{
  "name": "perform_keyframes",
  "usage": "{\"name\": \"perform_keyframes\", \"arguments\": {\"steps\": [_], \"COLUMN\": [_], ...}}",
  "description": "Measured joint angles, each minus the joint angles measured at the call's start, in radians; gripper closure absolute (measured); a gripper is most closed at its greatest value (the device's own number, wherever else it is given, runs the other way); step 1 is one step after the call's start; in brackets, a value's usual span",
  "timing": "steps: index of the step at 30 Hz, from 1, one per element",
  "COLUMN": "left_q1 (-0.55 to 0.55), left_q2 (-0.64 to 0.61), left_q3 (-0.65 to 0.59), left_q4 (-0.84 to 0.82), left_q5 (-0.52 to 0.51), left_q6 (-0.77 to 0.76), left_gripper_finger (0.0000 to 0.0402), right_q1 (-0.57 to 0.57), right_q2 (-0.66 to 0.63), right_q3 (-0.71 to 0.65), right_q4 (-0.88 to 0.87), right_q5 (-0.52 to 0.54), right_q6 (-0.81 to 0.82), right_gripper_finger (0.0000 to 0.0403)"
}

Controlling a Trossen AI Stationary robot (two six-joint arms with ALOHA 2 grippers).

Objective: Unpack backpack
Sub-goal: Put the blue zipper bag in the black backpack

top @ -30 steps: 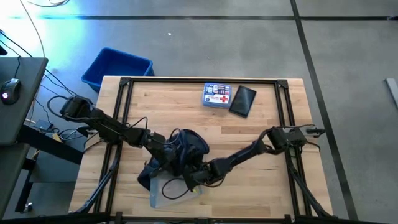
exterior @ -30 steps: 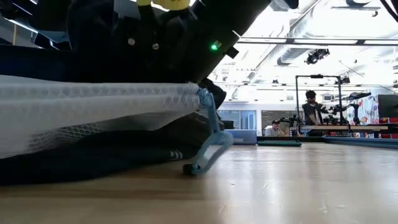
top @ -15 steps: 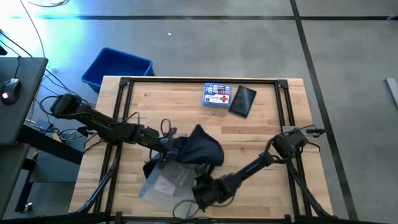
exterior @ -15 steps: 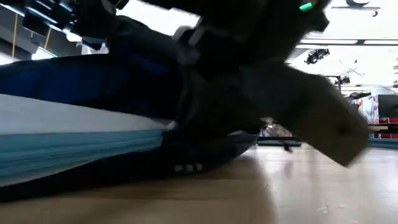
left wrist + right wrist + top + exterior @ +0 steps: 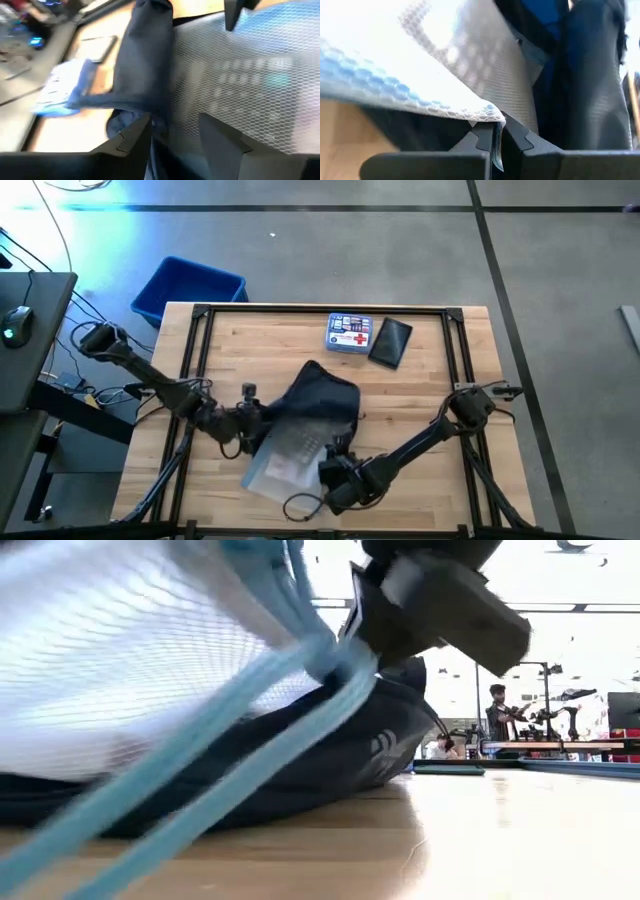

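Observation:
The dark navy backpack (image 5: 322, 392) lies on the middle of the table. A white mesh pouch (image 5: 285, 450) with light blue cords (image 5: 200, 755) sticks out of it toward the near left. My right gripper (image 5: 335, 470) is shut on the pouch near the table's front edge. My left gripper (image 5: 250, 415) is open at the backpack's left side. In the left wrist view its fingers (image 5: 135, 137) stand apart, with backpack fabric (image 5: 145, 65) and mesh (image 5: 240, 75) ahead of them. Whether they touch either, I cannot tell. My right gripper pinches a corner of the mesh pouch's edge (image 5: 487, 114) between its two shut fingers, where the blue cords join (image 5: 335, 655). That corner is lifted off the table. The mesh slopes down from it onto the backpack (image 5: 330, 755).
A first-aid box (image 5: 348, 334) and a flat black pouch (image 5: 390, 342) lie at the table's far edge. A blue bin (image 5: 188, 290) stands on the floor beyond the far left corner. My right gripper's cable loops near the front edge. People sit in the room behind.
My right gripper has gone toward the near edge with the mesh pouch, then up, lifting its corner. More of the pouch now lies outside the backpack. The backpack has shifted toward the far edge. My left gripper has moved toward the far edge.

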Motion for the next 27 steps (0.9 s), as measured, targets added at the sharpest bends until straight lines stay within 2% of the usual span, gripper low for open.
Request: {"name": "perform_keyframes", "arguments": {"steps": [4, 8, 11, 15, 18, 24, 27], "left_q1": [-0.083, -0.167, -0.222, -0.275, -0.282, -0.248, -0.206], "left_q2": [0.000, 0.022, 0.081, 0.228, 0.369, 0.616, 0.708], "left_q3": [0.043, 0.050, 0.050, 0.056, 0.103, 0.286, 0.384], "left_q4": [-0.035, -0.036, -0.037, 0.024, 0.072, 0.113, 0.123], "left_q5": [-0.015, 0.095, 0.104, 0.107, 0.111, 0.104, 0.076], "left_q6": [-0.033, -0.037, -0.101, -0.128, -0.110, 0.019, 0.035], "left_gripper_finger": [0.0271, 0.0271, 0.0272, 0.0276, 0.0283, 0.0295, 0.0295], "right_q1": [-0.023, -0.040, -0.059, -0.087, -0.103, -0.111, -0.111], "right_q2": [-0.010, -0.025, -0.058, -0.115, -0.144, -0.168, -0.172], "right_q3": [0.000, 0.001, 0.001, 0.001, 0.001, 0.002, 0.002], "right_q4": [-0.018, -0.065, -0.114, -0.175, -0.185, -0.187, -0.187], "right_q5": [-0.026, -0.035, -0.068, -0.084, -0.128, -0.158, -0.165], "right_q6": [0.085, 0.158, 0.226, 0.293, 0.290, 0.260, 0.260], "right_gripper_finger": [0.0403, 0.0403, 0.0403, 0.0403, 0.0403, 0.0403, 0.0403]}}
